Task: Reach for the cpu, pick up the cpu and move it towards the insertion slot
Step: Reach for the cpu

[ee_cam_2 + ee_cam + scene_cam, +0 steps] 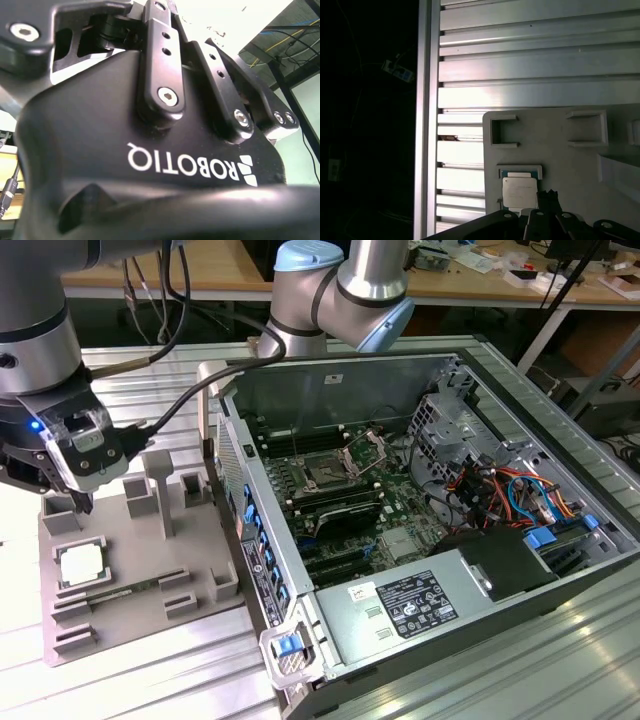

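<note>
The cpu (82, 565) is a small pale silvery square lying flat in a pocket of the grey tray (150, 540) at the exterior view's left. My gripper (68, 508) hangs closed just above the tray, a little behind the cpu, with nothing between its fingers. In the first wrist view the cpu (519, 192) lies on the tray (550, 145) right beside my dark fingertips (546, 199). The insertion slot (325, 472) is the dark square socket with a shiny metal frame on the green board inside the open computer case. The second wrist view shows the black gripper body (150, 150) close up.
The open computer case (420, 500) lies in the middle of the ribbed metal table (150, 680), its near wall (255, 540) standing between tray and socket. The tray carries upright posts (160, 485) and a thin green memory stick (125, 592). Cables and a drive cage fill the case's right.
</note>
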Robot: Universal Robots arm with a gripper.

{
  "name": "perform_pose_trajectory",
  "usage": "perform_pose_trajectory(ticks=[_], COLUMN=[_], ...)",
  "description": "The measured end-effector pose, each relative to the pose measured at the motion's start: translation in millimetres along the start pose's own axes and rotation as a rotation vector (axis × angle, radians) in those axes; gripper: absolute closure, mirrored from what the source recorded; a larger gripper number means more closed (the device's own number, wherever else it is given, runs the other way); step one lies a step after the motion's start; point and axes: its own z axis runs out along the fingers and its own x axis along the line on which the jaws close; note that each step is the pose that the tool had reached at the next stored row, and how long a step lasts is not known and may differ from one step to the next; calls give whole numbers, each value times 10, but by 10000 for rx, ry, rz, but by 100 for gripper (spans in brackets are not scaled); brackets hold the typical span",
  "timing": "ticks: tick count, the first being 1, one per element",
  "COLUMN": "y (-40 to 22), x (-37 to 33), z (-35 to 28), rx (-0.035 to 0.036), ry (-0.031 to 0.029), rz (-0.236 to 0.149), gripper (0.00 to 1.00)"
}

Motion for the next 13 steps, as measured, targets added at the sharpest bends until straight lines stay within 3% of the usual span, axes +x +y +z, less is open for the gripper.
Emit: perform_pose_trajectory(ticks=[13], y=[-1], x=[1], z=[36], rx=[0], ry=[0], rz=[0], gripper=[89])
